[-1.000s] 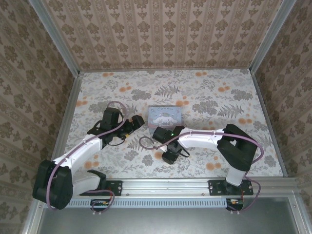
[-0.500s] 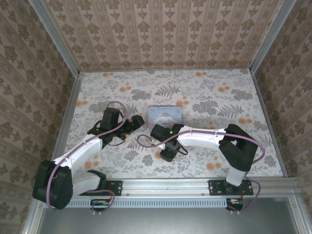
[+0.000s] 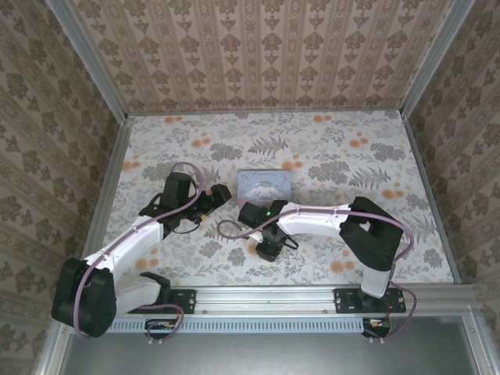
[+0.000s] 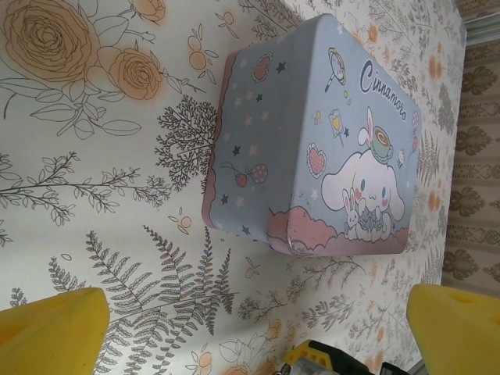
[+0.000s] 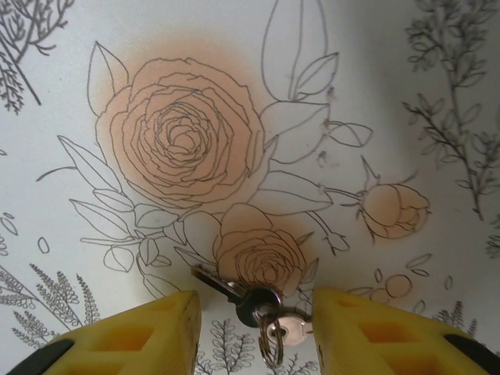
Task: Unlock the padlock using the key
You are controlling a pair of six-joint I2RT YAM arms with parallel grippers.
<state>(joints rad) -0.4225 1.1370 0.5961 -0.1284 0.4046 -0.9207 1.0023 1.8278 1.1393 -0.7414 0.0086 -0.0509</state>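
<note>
Right claw [image 5: 254, 312] has shifted left over the last second. It now sits low over the tabletop [image 5: 406, 86], open and empty, with the key [image 5: 247, 300] lying between its fingers, so closing looks like the next move. Left claw [image 4: 254, 332] is wide open and empty, with the tin [image 4: 312, 141] ahead.

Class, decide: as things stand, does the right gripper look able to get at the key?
Probably yes: the right gripper hangs open with the key lying on the table between its fingers, nothing in between.
</note>
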